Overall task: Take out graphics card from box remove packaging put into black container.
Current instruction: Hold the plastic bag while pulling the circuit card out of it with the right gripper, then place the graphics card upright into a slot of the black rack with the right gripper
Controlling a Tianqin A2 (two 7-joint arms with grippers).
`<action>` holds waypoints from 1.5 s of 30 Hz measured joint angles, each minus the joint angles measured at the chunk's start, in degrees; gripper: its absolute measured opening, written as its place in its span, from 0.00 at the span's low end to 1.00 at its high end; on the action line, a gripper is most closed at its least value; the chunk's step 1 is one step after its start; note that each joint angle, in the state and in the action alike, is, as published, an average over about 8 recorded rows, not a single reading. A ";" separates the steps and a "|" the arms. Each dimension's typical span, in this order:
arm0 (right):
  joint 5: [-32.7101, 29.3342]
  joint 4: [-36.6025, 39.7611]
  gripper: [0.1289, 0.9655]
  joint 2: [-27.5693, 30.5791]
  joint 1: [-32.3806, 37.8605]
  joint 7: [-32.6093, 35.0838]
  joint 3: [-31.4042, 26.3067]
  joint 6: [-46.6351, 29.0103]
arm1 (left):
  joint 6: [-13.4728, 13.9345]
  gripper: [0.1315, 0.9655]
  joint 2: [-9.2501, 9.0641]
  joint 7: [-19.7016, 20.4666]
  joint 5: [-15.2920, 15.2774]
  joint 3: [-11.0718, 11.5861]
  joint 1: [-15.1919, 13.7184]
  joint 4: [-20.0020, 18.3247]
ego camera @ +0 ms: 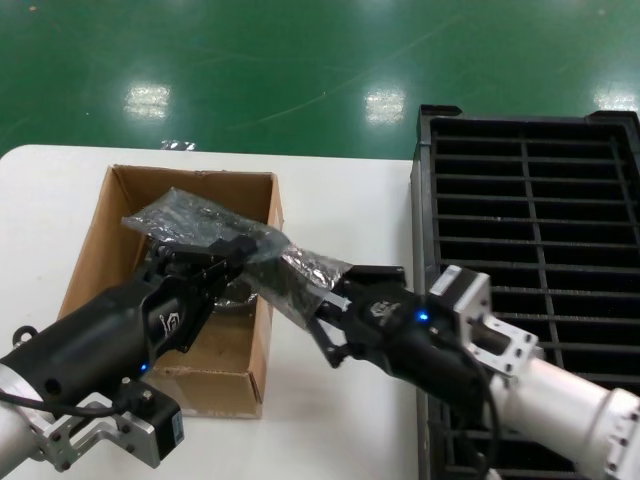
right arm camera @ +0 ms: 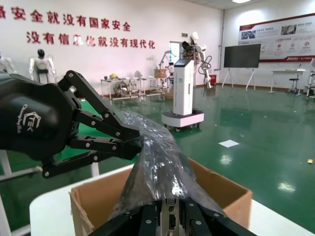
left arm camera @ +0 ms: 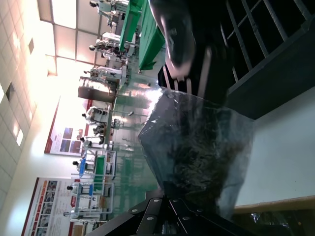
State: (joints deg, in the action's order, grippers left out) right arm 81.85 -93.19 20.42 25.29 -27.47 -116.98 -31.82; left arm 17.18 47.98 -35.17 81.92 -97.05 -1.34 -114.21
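Note:
The crinkled grey-blue packaging (ego camera: 275,262) hangs stretched between my two grippers, above the right wall of the brown box (ego camera: 95,235). My left gripper (ego camera: 238,252) is shut on the bag's near edge; this shows in the left wrist view (left arm camera: 171,201) and the right wrist view (right arm camera: 137,143). My right gripper (ego camera: 322,312) is shut on the graphics card (right arm camera: 172,220). The card's silver bracket with ports shows between the jaws at the bag's mouth; the board is hidden inside the bag (right arm camera: 157,167). The black container (ego camera: 540,200) stands to the right.
The box and the container stand on a white table (ego camera: 340,200), with a strip of table between them. Something shiny lies on the box floor (ego camera: 236,294). My right forearm (ego camera: 560,400) lies over the container's near part. Green floor lies beyond the table.

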 joint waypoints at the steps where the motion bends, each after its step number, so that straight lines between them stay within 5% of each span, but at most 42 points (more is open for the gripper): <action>1: -0.67 -1.06 0.07 0.66 -0.39 -0.80 0.35 -0.23 | 0.00 0.01 0.00 0.00 0.00 0.00 0.00 0.00; 15: -5.30 -15.38 0.07 12.99 -8.12 -8.25 8.05 -4.98 | 0.00 0.01 0.00 0.00 0.00 0.00 0.00 0.00; 28: -5.58 -23.92 0.07 26.01 -19.03 -11.67 23.26 -5.66 | 0.00 0.01 0.00 0.00 0.00 0.00 0.00 0.00; 34: -7.80 -24.62 0.07 27.38 -21.06 -13.20 28.09 -5.41 | 0.00 0.01 0.00 0.00 0.00 0.00 0.00 0.00; 45: -8.24 -24.66 0.07 27.34 -21.20 -13.46 28.58 -5.39 | 0.00 0.01 0.00 0.00 0.00 0.00 0.00 0.00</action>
State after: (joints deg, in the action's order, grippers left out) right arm 73.61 -117.84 47.76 4.09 -40.93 -88.40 -37.21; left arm 17.18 47.97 -35.18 81.92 -97.05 -1.34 -114.21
